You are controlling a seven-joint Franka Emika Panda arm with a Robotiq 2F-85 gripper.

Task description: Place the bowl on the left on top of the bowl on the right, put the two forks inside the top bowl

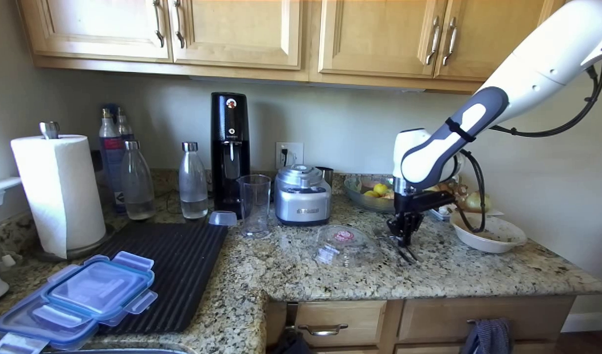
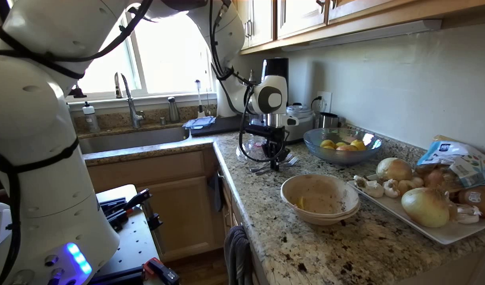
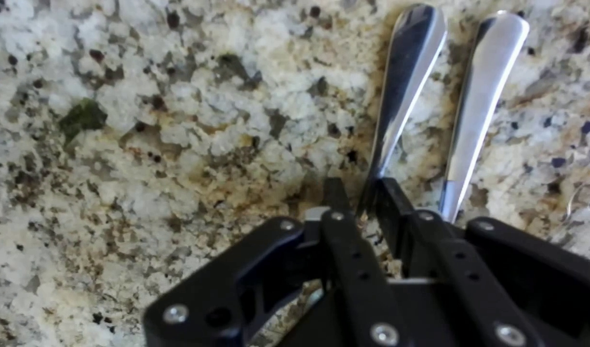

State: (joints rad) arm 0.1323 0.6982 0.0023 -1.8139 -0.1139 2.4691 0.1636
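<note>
Wrist view: tool (image 3: 360, 185) low, arnd fork (image 3: 399, 103)

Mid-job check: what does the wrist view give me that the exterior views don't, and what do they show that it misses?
Only the wrist view makes out one fork running between the jaws, with a slim gap beside it, and the second fork lying outside them.

Only the exterior views show the two stacked bowls and the glass bowl of fruit; an exterior view also catches fork tines.

All share the jaws down at the forks, whose handles lie on the granite counter.
</note>
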